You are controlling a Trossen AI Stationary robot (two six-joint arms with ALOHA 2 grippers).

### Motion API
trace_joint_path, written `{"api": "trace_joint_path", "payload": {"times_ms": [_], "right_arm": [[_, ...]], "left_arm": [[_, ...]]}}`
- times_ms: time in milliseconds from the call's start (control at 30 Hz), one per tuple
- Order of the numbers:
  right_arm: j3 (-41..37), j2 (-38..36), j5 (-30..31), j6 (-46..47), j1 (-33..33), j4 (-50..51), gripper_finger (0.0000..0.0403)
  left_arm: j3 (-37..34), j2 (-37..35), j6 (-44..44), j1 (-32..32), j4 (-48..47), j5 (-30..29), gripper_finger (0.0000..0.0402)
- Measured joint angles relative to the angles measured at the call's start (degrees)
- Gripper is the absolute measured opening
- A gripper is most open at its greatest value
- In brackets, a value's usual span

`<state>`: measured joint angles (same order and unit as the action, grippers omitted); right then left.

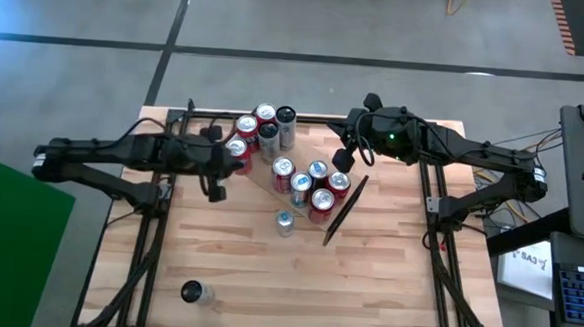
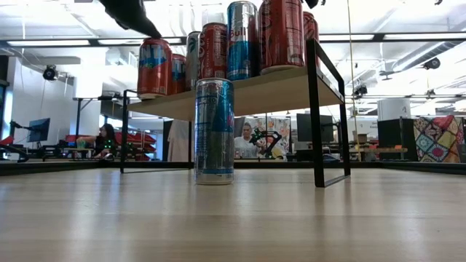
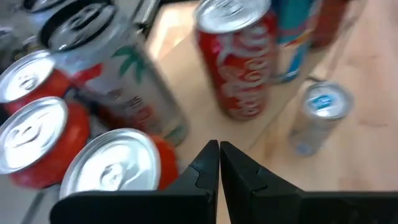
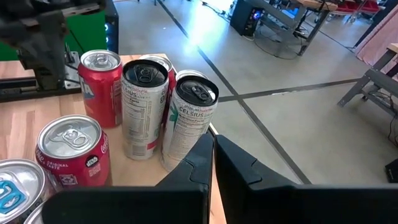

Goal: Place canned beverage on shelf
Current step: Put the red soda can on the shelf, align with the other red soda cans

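Light wood makes up both the big table (image 1: 226, 270) and the shelf (image 1: 345, 208) standing on it near the middle-back, a plank on thin black end frames, already crowded with cans. In the high view it runs slantwise from about ten o'clock to four o'clock. Red cans and pale tall ones cluster at its ten o'clock end (image 1: 262, 132), and a second bunch of red and blue cans (image 1: 311, 185) sits toward its four o'clock end.

Two cans are not on the shelf. A slim silver-and-blue can (image 1: 285, 222) stands upright on the table just in front of the shelf's front edge, its long axis vertical; the low view shows it reaching up to the plank's underside level (image 2: 214, 131). A dark-topped can (image 1: 194, 293) stands well apart toward the table's front-left corner.

The left gripper (image 1: 214, 186) hangs over the shelf's ten o'clock end with its fingers pressed together and nothing between them. The slim can lies from it at roughly four o'clock, near, and also shows in its wrist view (image 3: 320, 118). The right gripper (image 1: 344, 158) hovers above the back of the shelf, fingers likewise pressed together and empty; the slim can lies at about seven o'clock from it.

Judging by the high view, the left gripper is closer to the slim can than the right, and either must first spread its fingers.
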<state>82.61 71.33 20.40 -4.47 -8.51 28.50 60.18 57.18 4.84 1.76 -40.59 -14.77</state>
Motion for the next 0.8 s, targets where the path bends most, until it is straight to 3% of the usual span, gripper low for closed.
{"api": "trace_joint_path", "payload": {"times_ms": [433, 800], "right_arm": [[-0.1, 0.0, 0.0, -0.1, 0.0, 0.1, 0.0009], [-0.1, 0.0, 0.0, -0.1, 0.0, 0.3, 0.0009]], "left_arm": [[-0.1, 1.4, -3.0, 0.0, -4.3, -11.0, 0.0000], [-0.1, 1.2, -4.8, 0.0, -5.7, -11.3, 0.0000]]}}
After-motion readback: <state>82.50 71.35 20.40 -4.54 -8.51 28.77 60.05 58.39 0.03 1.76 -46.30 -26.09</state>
